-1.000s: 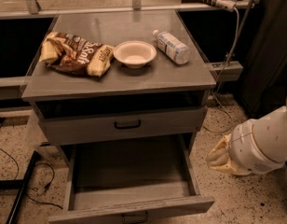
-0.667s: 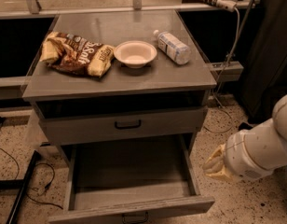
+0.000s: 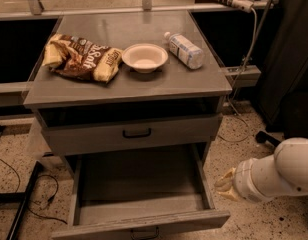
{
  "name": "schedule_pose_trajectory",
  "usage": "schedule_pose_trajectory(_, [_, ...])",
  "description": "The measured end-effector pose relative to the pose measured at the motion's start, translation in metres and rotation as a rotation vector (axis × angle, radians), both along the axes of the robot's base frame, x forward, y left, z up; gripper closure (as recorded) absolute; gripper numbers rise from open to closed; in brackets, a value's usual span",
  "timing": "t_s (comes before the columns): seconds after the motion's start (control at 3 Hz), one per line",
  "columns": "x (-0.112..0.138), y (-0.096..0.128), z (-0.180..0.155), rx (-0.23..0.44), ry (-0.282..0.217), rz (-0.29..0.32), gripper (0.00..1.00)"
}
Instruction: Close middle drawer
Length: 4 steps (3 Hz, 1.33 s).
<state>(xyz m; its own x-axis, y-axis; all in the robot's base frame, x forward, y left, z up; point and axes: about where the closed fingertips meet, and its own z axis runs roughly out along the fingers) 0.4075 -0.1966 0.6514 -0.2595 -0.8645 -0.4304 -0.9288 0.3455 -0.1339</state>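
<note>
Middle drawer point(image 3: 139, 190) stands pulled far out under the top drawer point(image 3: 134, 134). Above it, on the cabinet top point(image 3: 144, 90), we read "Soft" on a chip bag point(image 3: 81, 59). The gripper point(image 3: 225, 185) hangs just right of the middle drawer's side wall, not touching; it is shut. Speckled floor point(image 3: 229, 151) lies open there.

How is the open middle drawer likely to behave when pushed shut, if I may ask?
The middle drawer looks empty, so probably slides easily. Being wide, it may skew if the gripper, beside its right side, pushes off-centre.
</note>
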Motion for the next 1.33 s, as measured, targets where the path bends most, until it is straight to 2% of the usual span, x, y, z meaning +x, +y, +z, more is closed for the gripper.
schedule_pose_trajectory(0.33, [0.027, -0.017, -0.039, 0.0, -0.068, -0.068, 1.0])
schedule_pose_trajectory(0.67, [0.027, -0.017, -0.039, 0.0, -0.068, -0.068, 1.0])
schedule_pose_trajectory(1.0, [0.013, -0.011, -0.064, 0.0, -0.025, -0.056, 1.0])
schedule_pose_trajectory(1.33, [-0.011, 0.008, -0.102, 0.031, 0.033, -0.035, 1.0])
